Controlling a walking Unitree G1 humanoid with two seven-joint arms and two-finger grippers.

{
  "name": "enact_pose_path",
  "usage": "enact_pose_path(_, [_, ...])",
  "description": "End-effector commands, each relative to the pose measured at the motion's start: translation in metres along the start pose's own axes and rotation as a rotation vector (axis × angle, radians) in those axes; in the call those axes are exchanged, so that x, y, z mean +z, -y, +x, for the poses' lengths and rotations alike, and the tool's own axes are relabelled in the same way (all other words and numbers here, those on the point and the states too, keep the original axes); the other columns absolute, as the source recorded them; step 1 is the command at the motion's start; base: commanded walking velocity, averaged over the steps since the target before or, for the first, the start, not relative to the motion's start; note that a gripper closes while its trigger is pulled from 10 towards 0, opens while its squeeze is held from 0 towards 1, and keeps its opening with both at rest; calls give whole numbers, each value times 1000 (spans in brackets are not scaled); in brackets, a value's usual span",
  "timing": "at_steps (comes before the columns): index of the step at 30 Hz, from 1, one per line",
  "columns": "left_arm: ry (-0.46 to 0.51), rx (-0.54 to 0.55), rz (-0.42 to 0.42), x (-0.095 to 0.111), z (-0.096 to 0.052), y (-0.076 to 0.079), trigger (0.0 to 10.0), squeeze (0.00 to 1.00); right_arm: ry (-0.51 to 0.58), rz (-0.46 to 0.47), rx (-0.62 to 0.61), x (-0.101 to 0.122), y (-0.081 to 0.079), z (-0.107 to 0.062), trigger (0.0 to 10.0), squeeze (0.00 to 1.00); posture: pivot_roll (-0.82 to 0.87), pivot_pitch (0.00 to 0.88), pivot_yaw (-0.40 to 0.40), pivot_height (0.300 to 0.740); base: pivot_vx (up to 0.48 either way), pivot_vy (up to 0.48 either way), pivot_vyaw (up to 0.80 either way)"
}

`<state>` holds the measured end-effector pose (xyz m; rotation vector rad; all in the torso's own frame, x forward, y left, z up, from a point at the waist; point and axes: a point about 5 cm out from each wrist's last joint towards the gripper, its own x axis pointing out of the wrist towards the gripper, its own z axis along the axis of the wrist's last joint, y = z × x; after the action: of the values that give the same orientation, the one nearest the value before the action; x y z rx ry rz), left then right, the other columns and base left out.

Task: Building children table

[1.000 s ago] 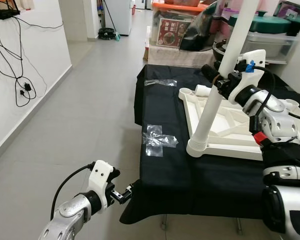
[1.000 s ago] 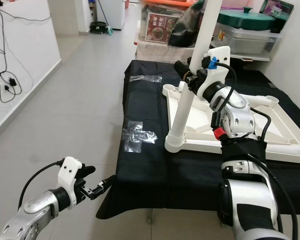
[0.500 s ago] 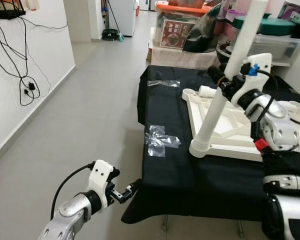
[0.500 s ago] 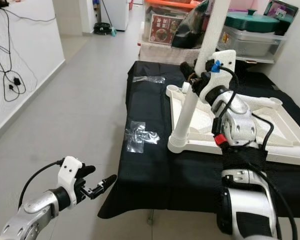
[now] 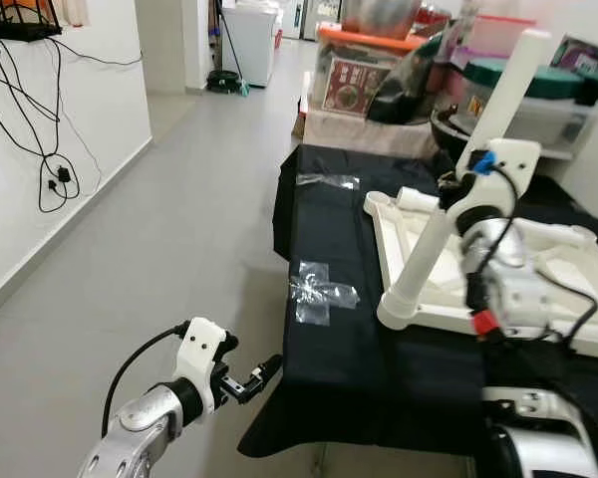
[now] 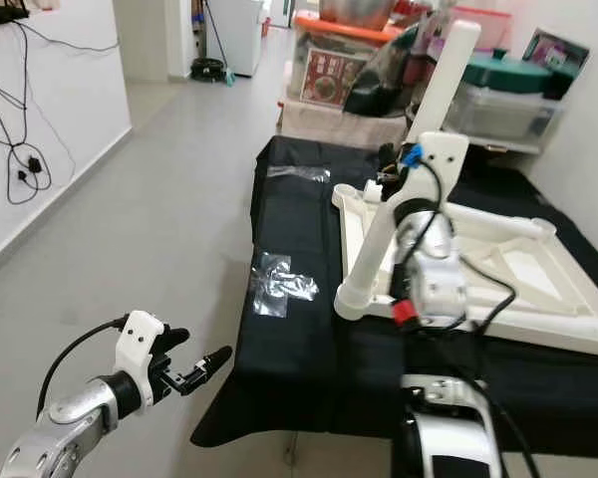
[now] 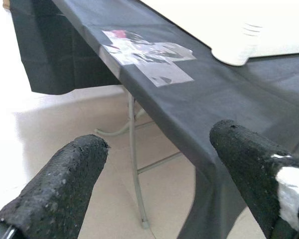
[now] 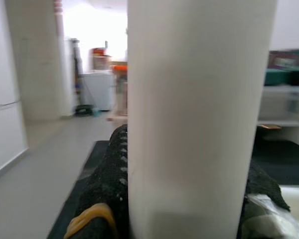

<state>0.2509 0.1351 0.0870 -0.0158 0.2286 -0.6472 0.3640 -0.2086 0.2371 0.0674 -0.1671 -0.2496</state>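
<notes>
Since the earlier frames, the long white table leg has tipped further over, its top leaning away toward the shelves, and the camera has pulled back a little.

Left eye view: the right gripper is clamped around the leg partway up, beside the blue clip on its white wrist housing. The leg's flared foot sits at the near left corner of the upturned white table frame, which lies on a low table covered in black cloth. Two patches of clear tape are stuck to the cloth, well apart from the frame. The left gripper hangs low over the grey floor, just short of the cloth's near corner, touching nothing.

Right eye view: behind the table, a clear storage box with an orange lid holds a red printed package; its writing is too small to read. A second clear box has a green lid.

Left wrist view: two black padded fingers stand wide apart, empty, facing the cloth edge.

Right wrist view: the white leg is gripped between black fingers.
</notes>
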Motion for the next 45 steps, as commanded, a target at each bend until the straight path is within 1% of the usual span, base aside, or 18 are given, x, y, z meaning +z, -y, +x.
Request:
enact_pose_path(1, [-4,1,0,-1,4,2,10000,0,-232,-29,-127,-54,11,-12,0,0,-30,0,-120,740,0,0,0])
enact_pose_path(3, [-2,6,0,-1,4,1,10000,0,-237,-1,-166,-54,2,-12,0,0,-31,0,-123,740,0,0,0])
enact_pose_path(5, [-2,6,0,-1,4,1,10000,0,-237,-1,-166,-54,2,-12,0,0,-31,0,-123,740,0,0,0])
enact_pose_path(7, [-1,7,-1,-1,4,1,10000,0,-239,9,-186,-53,-1,-13,0,0,-31,0,-130,740,0,0,0])
enact_pose_path(8, [1,10,-3,-2,5,2,10000,0,-231,19,-217,-51,-2,-13,0,0,-31,0,-139,740,0,0,0])
enact_pose_path(10, [1,10,-3,-2,5,2,10000,0,-231,19,-217,-51,-2,-13,0,0,-31,0,-139,740,0,0,0])
enact_pose_path(11, [3,13,-6,-2,5,3,10000,0,-227,32,-253,-50,-2,-14,0,0,-33,0,-143,740,0,0,0])
enact_pose_path(12, [3,13,-6,-2,5,3,10000,0,-227,32,-253,-50,-2,-14,0,0,-33,0,-143,740,0,0,0])
enact_pose_path(15, [10,18,-15,-3,7,6,10000,0,-225,58,-353,-49,-5,-22,0,0,-36,0,-148,740,0,0,0])
enact_pose_path(19, [12,18,-17,-3,8,6,10000,0,-221,60,-368,-49,-7,-23,0,0,-40,0,-148,740,0,0,0])
enact_pose_path(21, [15,18,-19,-2,9,7,10000,0,-227,62,-368,-49,-11,-23,0,0,-42,0,-150,740,0,0,0])
enact_pose_path(31, [13,23,-21,-3,8,6,10000,0,-223,56,-377,-45,-10,-20,0,0,-42,0,-147,740,0,0,0])
enact_pose_path(36, [12,20,-17,-3,8,6,10000,0,-246,63,-391,-50,-12,-24,0,0,-39,0,-140,740,0,0,0])
enact_pose_path(41, [10,19,-15,-3,8,5,10000,0,-258,69,-388,-51,-13,-24,0,0,-39,0,-137,740,0,0,0])
enact_pose_path(42, [10,19,-15,-3,7,5,10000,0,-261,71,-386,-51,-14,-24,1137,0,-39,0,-137,740,0,0,0])
enact_pose_path(43, [9,17,-14,-3,7,5,10000,0,-264,77,-370,-50,-16,-24,10000,0,-39,0,-136,740,0,0,0])
enact_pose_path(45, [9,16,-13,-3,7,5,10000,0,-268,85,-351,-49,-19,-23,10000,0,-39,0,-135,740,0,0,0])
